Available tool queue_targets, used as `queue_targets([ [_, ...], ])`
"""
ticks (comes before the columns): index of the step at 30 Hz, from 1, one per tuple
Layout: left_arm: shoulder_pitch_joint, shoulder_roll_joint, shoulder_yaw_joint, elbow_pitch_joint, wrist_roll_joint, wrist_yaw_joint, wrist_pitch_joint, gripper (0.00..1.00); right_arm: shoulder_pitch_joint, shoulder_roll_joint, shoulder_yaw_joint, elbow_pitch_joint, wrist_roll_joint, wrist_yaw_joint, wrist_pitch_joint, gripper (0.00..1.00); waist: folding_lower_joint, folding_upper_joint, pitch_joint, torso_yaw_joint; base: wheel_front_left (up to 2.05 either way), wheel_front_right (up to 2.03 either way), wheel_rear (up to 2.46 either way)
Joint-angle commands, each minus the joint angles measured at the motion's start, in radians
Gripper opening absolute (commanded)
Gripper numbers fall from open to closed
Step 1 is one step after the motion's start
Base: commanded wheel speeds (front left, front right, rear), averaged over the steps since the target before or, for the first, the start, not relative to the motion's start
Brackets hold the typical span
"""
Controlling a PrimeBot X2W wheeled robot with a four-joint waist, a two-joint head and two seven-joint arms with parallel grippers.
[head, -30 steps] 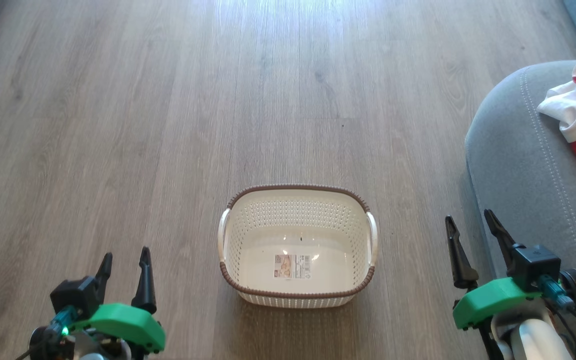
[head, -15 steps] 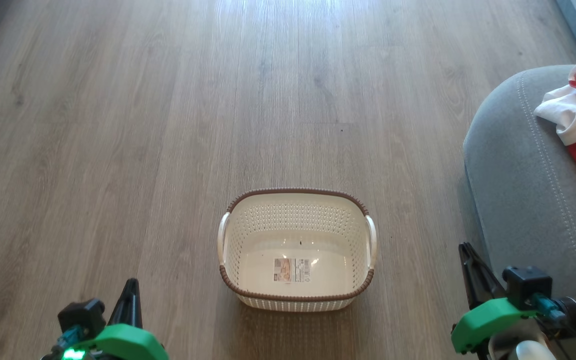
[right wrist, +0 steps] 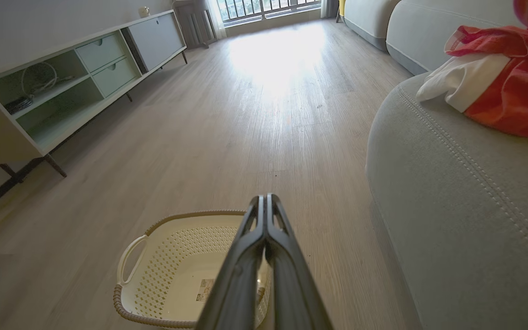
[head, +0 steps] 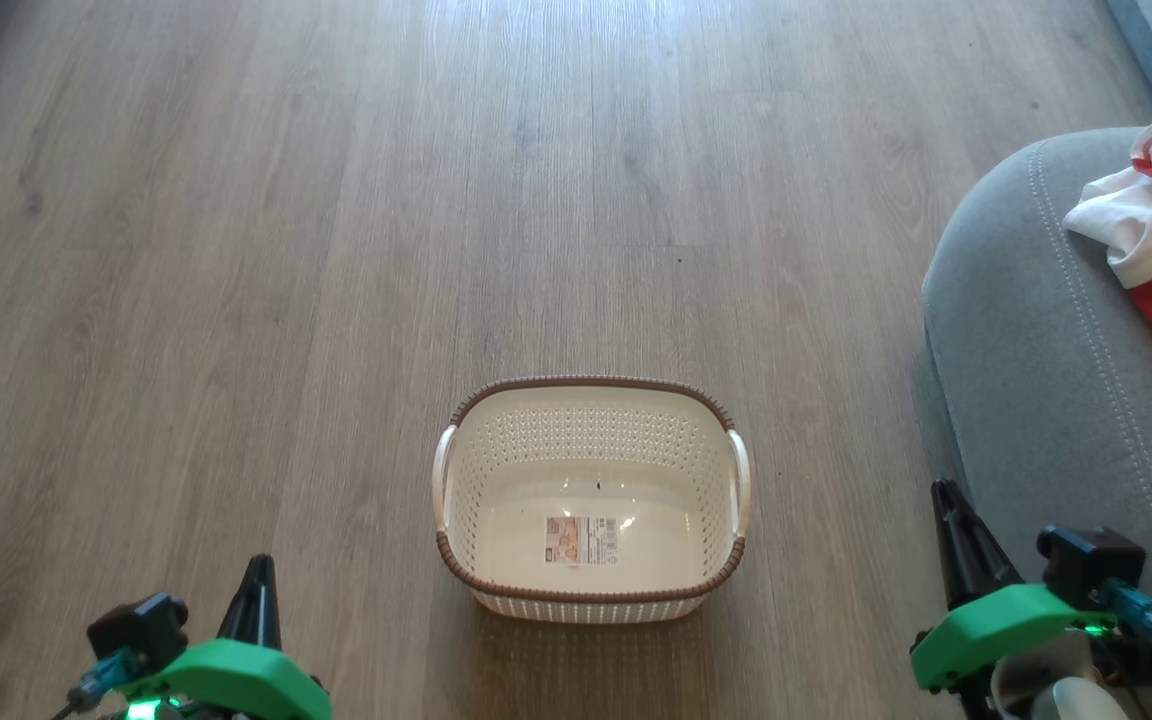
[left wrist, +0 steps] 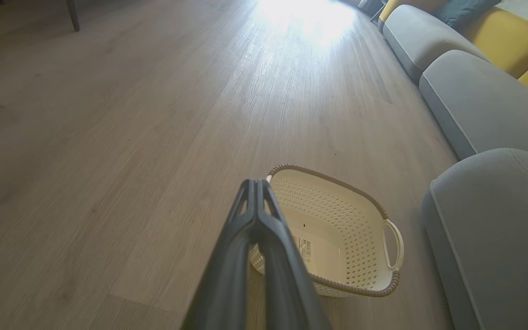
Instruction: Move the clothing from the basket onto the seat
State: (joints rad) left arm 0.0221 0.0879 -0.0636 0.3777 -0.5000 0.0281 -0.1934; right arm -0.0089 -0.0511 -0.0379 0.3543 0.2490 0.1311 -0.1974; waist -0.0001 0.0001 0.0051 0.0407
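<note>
Resting on the seat (head: 1036,380), the clothing (head: 1136,235) was out of the basket (head: 591,597); left gripper (head: 256,580) and right gripper (head: 951,505) jaws were pressed together, empty. Finishing well probably meant parking both arms clear of the basket.

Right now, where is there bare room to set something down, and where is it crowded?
The seat is bare between its stitched edge and the clothing, which crowds its far right. The basket holds nothing; open floor lies left of it.
</note>
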Motion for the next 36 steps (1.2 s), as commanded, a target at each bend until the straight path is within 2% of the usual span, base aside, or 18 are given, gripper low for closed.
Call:
queue_targets([
  [1,-0.047,0.001,0.017,-0.036,-0.019,-0.008,0.003,0.0,-0.041,0.0,-0.006,-0.037,0.024,0.0,0.003,0.0,0.0001,-0.0001,0.0,0.0,0.0,0.0,0.0],
  [36,-0.074,-0.012,0.069,-0.068,-0.378,-0.057,0.102,0.0,-0.06,0.0,-0.029,-0.061,0.464,0.0,0.104,0.0,0.0001,-0.0001,-0.001,-0.014,0.0,0.0,0.0],
])
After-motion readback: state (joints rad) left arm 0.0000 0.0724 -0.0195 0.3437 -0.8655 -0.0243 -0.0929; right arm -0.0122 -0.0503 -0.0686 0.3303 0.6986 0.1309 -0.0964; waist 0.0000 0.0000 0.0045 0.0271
